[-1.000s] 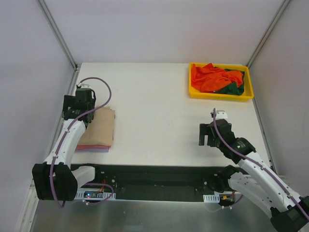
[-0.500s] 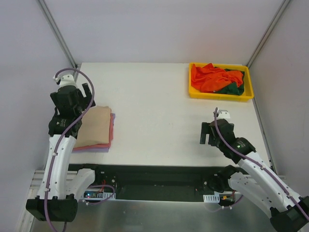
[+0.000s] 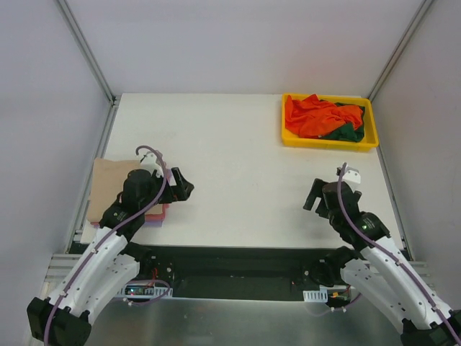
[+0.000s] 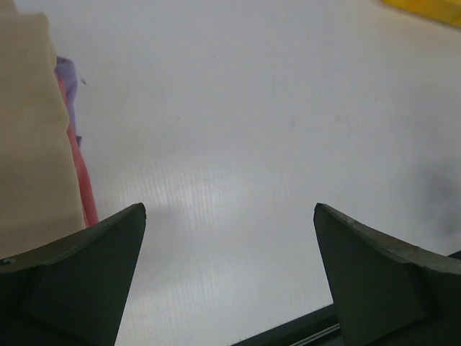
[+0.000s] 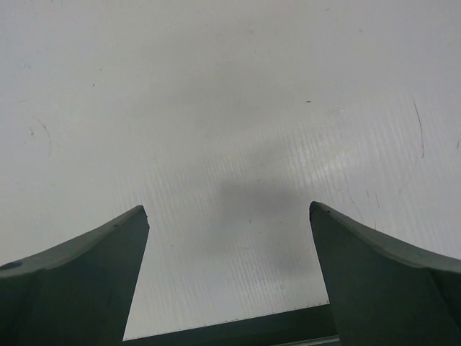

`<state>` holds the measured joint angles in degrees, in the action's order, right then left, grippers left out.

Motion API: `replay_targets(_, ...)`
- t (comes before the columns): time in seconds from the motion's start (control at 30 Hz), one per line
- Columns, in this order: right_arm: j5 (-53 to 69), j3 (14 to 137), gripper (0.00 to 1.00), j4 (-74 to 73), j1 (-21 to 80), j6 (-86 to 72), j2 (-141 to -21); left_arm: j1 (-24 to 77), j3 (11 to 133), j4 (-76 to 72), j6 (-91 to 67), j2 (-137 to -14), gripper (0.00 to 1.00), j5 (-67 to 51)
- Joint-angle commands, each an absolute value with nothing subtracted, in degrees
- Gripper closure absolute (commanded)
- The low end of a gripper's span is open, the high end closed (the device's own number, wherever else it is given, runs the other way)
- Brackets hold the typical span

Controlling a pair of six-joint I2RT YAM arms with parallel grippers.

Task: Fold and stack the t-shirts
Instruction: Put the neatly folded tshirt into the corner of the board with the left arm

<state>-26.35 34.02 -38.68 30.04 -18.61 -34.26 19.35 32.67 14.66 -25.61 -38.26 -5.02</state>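
Much of the tan t-shirt [image 3: 108,189] hides under the left arm [image 3: 108,241].

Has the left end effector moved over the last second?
Yes. The left end effector swung right and nearer the table's near edge, now open right of the folded t-shirts.

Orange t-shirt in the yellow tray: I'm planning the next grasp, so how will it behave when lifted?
Probably floppy: the orange t-shirt lies crumpled in folds, so it should drape and trail. It overlaps the dark green shirt, which may drag along.
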Motion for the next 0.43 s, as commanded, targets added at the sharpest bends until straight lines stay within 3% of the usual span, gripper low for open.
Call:
replay_targets(0.0, -30.58, 34.10, 0.04, -38.68, 29.71, -22.24, -32.70, 20.30, 26.99, 5.89, -28.66, -37.00, 0.01, -2.81)
replay_targets(0.4, -37.97, 30.32, 0.04, -37.27, 29.71, -22.59, -22.60, 20.30, 22.85, 4.75, -24.00, -32.70, 0.01, -4.39)
